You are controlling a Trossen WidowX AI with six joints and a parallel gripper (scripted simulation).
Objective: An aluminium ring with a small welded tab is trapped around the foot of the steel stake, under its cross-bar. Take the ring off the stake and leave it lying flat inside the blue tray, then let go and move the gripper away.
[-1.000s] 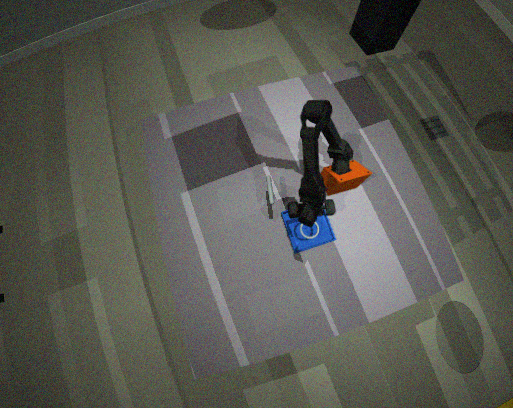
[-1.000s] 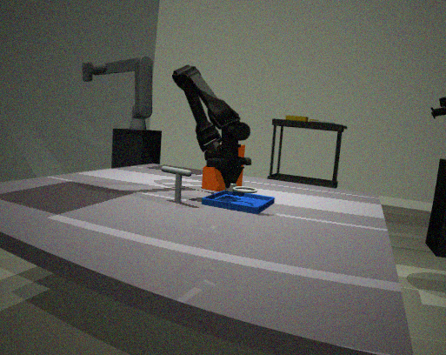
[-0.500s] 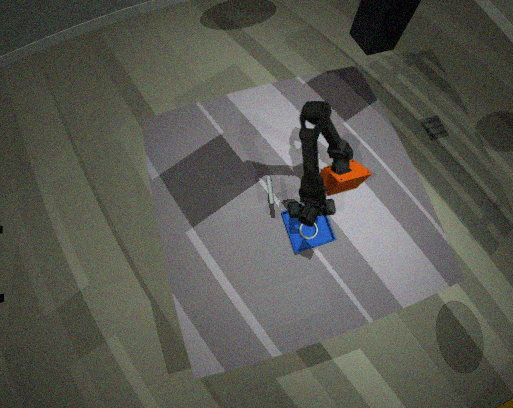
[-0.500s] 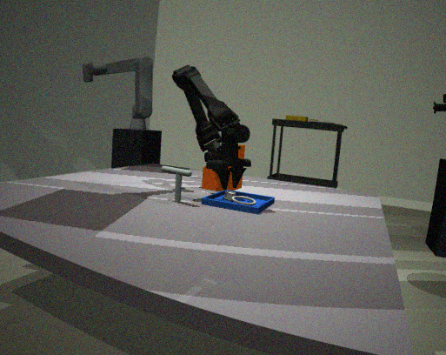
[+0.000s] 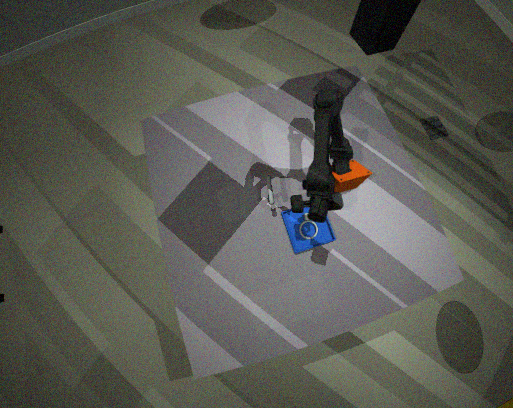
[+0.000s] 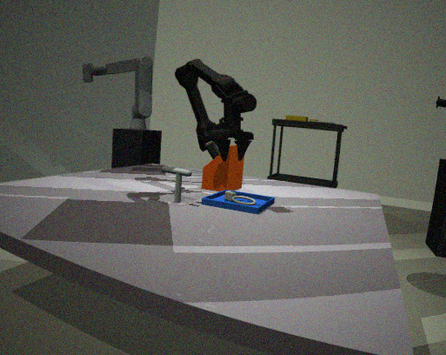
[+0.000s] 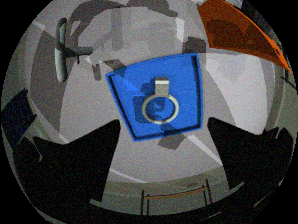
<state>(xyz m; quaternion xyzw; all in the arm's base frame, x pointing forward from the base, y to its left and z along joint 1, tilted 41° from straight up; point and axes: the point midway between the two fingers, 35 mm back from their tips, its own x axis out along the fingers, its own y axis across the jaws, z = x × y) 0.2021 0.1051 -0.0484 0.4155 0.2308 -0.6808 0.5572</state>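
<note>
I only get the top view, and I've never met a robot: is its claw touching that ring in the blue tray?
Observer: No. The exterior view shows the gripper raised above the ring, with a gap between.

Operator: From up here the arm hides its pinchers. Are they squeezed shut?

Observer: No, the wrist view shows them spread wide, one at each side of the picture, holding nothing.

Operator: And that pale stick left of the tray, is it just lying there?

Observer: No, the exterior view shows it is the cross-bar of a stake, held up on an upright post.
</note>
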